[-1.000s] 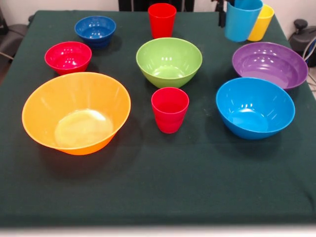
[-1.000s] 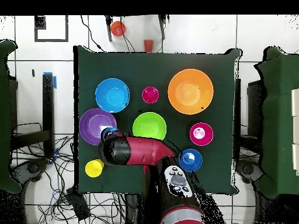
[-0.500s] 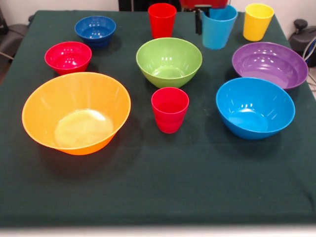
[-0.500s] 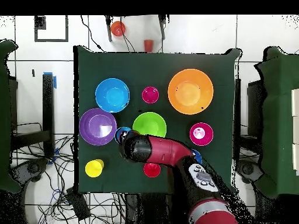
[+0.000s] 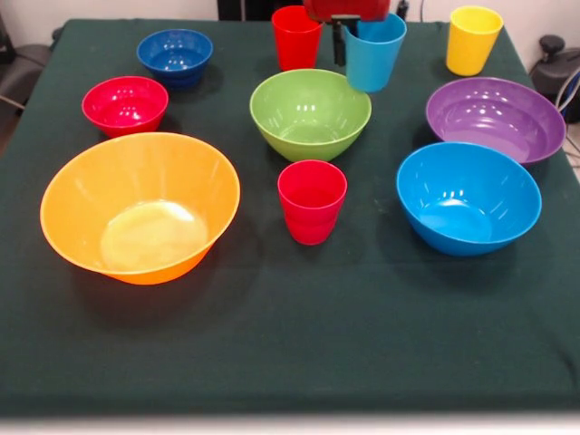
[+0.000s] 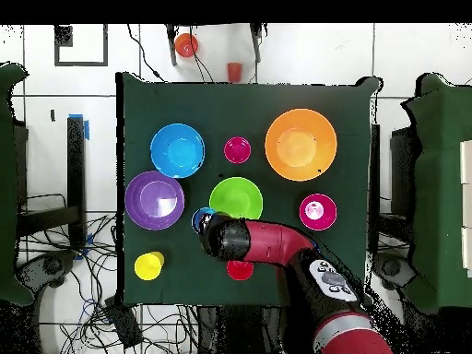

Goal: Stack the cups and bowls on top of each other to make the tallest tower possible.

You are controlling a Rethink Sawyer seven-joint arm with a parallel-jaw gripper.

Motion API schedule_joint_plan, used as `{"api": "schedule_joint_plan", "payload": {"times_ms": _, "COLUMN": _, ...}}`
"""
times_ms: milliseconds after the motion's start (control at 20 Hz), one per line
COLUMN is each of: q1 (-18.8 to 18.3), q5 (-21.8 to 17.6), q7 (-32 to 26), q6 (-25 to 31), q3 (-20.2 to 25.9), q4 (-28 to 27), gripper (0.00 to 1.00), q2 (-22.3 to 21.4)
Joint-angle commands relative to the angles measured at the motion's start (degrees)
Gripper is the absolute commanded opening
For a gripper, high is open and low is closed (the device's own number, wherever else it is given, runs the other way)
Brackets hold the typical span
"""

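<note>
I hold the light blue cup (image 5: 372, 51) in my gripper (image 5: 343, 41); one dark finger (image 5: 339, 43) lies against its left wall, and the cup hangs a little tilted above the cloth, just right of the far edge of the green bowl (image 5: 310, 113). In the overhead view only a small part of this cup (image 6: 200, 219) shows beside the end of my red arm (image 6: 263, 243).

No tower exists at this moment; every piece stands alone on the dark green table (image 5: 299, 326). The huge orange-yellow bowl (image 5: 140, 207) sits at the near left. Behind it are the small red bowl (image 5: 125, 104) and, farther, the small dark blue bowl (image 5: 175, 56). One red cup (image 5: 312, 201) stands upright just in front of the green bowl, and the second red cup (image 5: 295, 36) stands at the far side, just left of my gripper. The medium blue bowl (image 5: 468, 197) is at the near right, and the purple bowl (image 5: 495, 118) sits behind it, very close to it. The yellow cup (image 5: 472, 40) stands upright in the far right corner, apart from the others.
</note>
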Motion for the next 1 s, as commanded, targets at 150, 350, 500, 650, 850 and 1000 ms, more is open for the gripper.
{"api": "schedule_joint_plan", "payload": {"times_ms": 150, "q1": -1.26, "q5": -6.46, "q7": -2.21, "q6": 0.53, "q3": 4.62, "q4": -0.95, "gripper": 0.00, "q2": 2.97}}
{"api": "schedule_joint_plan", "payload": {"times_ms": 350, "q1": -1.20, "q5": -8.04, "q7": -1.42, "q6": -0.22, "q3": 3.94, "q4": -1.15, "gripper": 0.00, "q2": 3.05}}
{"api": "schedule_joint_plan", "payload": {"times_ms": 500, "q1": -1.16, "q5": -9.48, "q7": -0.72, "q6": -1.86, "q3": 3.50, "q4": -1.97, "gripper": 0.00, "q2": 4.70}}
{"api": "schedule_joint_plan", "payload": {"times_ms": 650, "q1": -0.09, "q5": -11.47, "q7": -0.28, "q6": -3.30, "q3": 2.40, "q4": -3.16, "gripper": 0.00, "q2": 5.92}}
{"api": "schedule_joint_plan", "payload": {"times_ms": 850, "q1": -0.51, "q5": -12.46, "q7": 0.30, "q6": -3.28, "q3": 2.10, "q4": -3.50, "gripper": 0.00, "q2": 6.20}}
{"api": "schedule_joint_plan", "payload": {"times_ms": 1000, "q1": -1.24, "q5": -13.91, "q7": -0.08, "q6": -3.55, "q3": 2.21, "q4": -3.83, "gripper": 0.00, "q2": 6.94}}
